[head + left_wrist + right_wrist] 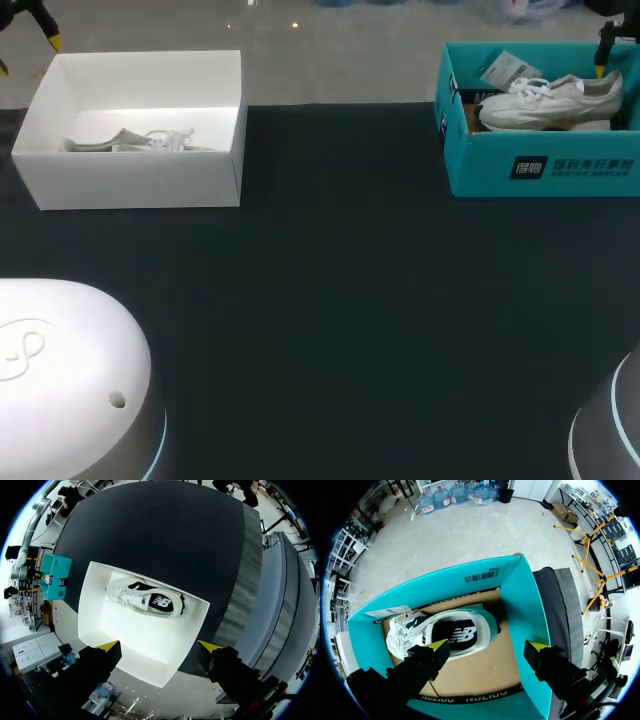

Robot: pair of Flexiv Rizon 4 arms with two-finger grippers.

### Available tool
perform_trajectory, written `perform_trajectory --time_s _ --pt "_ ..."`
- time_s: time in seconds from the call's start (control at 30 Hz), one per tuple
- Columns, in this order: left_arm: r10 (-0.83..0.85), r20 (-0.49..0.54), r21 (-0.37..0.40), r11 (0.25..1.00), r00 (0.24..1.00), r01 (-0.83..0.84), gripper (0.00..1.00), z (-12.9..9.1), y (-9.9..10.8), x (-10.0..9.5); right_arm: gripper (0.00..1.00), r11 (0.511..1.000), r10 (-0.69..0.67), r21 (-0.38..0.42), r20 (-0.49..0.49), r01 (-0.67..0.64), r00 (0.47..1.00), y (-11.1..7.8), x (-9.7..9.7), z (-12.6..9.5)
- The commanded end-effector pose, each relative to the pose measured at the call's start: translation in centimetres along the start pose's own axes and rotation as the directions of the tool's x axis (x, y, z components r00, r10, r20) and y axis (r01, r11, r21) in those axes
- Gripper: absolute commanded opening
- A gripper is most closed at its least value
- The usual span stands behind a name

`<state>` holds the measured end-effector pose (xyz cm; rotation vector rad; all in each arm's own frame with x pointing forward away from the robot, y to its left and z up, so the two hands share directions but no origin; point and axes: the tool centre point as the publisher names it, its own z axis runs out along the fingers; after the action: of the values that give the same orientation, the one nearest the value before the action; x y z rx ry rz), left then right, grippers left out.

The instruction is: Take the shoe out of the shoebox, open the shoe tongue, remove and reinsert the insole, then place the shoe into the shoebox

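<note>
Teal card makes up the shoebox (pixel 540 170) at the worktop's (pixel 340 300) far right. Its front wall carries a dark logo patch and a row of dark characters. The right wrist view shows a barcode sticker (pixel 481 575) on an inner wall and dark print along another.

A white shoe (pixel 550 100) lies inside on the brown floor, with its laces towards a loose paper tag (pixel 508 70). Its dark insole bears a white logo. The tag's print is too small to make out.

The right tool (pixel 487 648) hangs over this box with its fingers spread wide and gripping nothing. One yellow tip sits over the shoe's side, but I cannot tell whether it touches.

At the far left stands a plain white box (pixel 130 180) holding a second shoe (pixel 147 600). This shoe is white with a dark insole and a white logo. In the head view the box wall hides most of it.

The left tool (pixel 159 646) hovers above that box's edge, open and empty. In the head view both tools are cut off at the far corners, so only black fingers with yellow tips show.
</note>
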<state>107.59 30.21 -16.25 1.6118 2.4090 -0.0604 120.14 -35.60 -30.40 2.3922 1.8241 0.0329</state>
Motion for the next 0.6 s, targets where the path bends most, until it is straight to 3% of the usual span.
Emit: perform_trajectory --time_s 0.03,0.5,0.6 --pt "0.0 -0.002 -0.005 1.0 1.0 0.0 1.0 0.0 -0.2 0.0 1.0 0.996 0.028 0.086 0.01 -0.029 1.0 1.8 0.5 1.3" --pt "0.0 -0.002 -0.005 1.0 1.0 0.0 1.0 0.0 -0.2 0.0 1.0 0.991 0.082 0.101 0.023 -0.084 0.996 1.4 0.4 3.7" --pt "0.0 -0.002 -0.005 1.0 1.0 0.0 1.0 0.0 -0.2 0.0 0.94 0.991 0.075 0.11 0.038 -0.079 0.996 1.5 0.4 4.2"
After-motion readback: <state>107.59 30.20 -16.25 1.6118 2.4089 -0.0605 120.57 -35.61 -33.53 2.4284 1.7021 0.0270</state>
